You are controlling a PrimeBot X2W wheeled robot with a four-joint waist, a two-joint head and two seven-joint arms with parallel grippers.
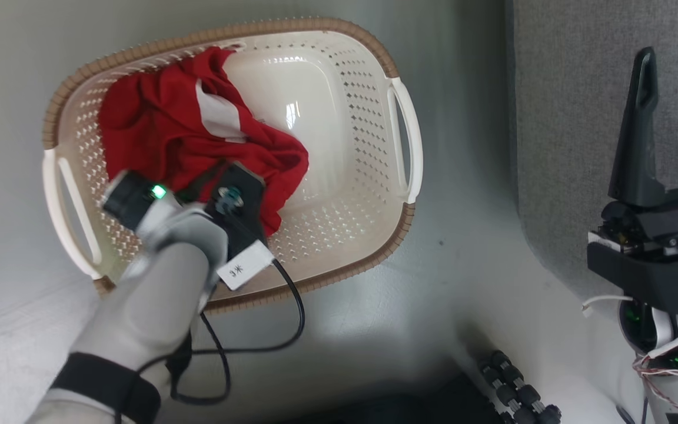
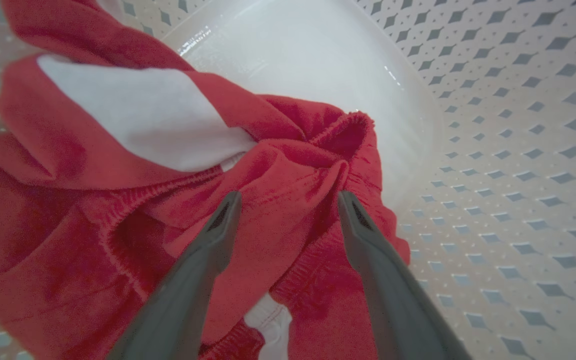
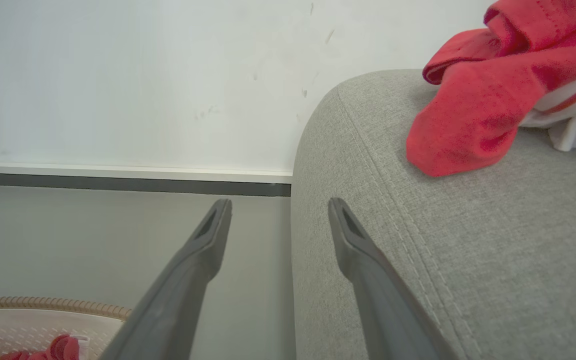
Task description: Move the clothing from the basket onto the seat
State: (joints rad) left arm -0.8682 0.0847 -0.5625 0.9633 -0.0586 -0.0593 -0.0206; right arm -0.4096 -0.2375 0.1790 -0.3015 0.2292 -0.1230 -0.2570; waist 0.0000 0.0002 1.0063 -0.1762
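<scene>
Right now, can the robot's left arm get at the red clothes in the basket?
Probably yes. The left arm reaches down into the basket, its jaws open on either side of a fold of the clothing, and nothing lies in between.

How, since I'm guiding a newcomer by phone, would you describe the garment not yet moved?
Find the grey sofa; on the floor beside it sits the cream basket with a brown rim. Inside lies a crumpled red garment with a white panel, under the open left gripper. The other red garment lies up on the sofa; this one is in the basket.
</scene>
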